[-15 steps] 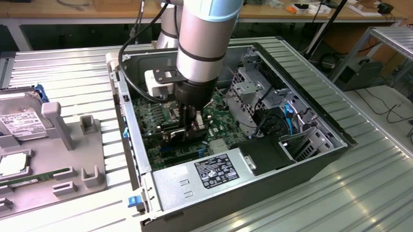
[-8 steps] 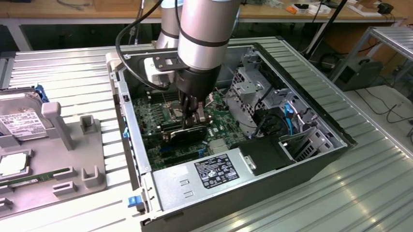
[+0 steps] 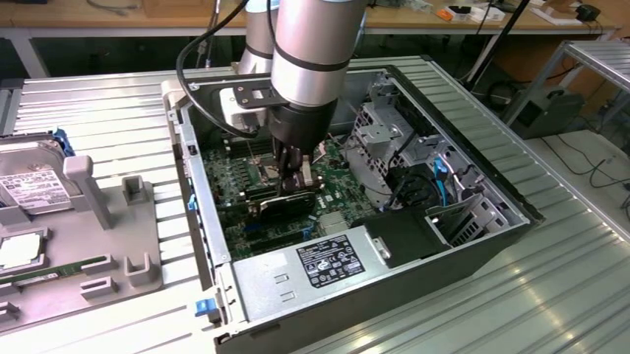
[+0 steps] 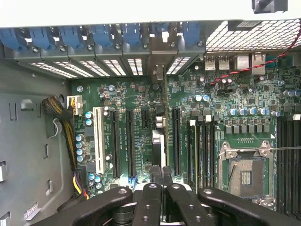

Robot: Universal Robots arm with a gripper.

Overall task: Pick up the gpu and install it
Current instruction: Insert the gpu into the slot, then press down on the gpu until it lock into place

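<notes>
The black-fingered gripper (image 3: pixel 296 179) is seen lowered inside the open black tower computer case (image 3: pixel 512 203), its jaws closed next to the top edge of the thin, dark-faced gpu card (image 3: pixel 285 204). The card stands upright, edge-down, over the green motherboard (image 4: pixel 141 94), amid the long black expansion slots (image 4: pixel 128 141).

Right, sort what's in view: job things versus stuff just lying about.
Job:
gpu, standing edge-on over the motherboard
gripper, jaws shut next to the gpu
computer case, open

Lying about:
hard drive
memory stick
grey tray
</notes>
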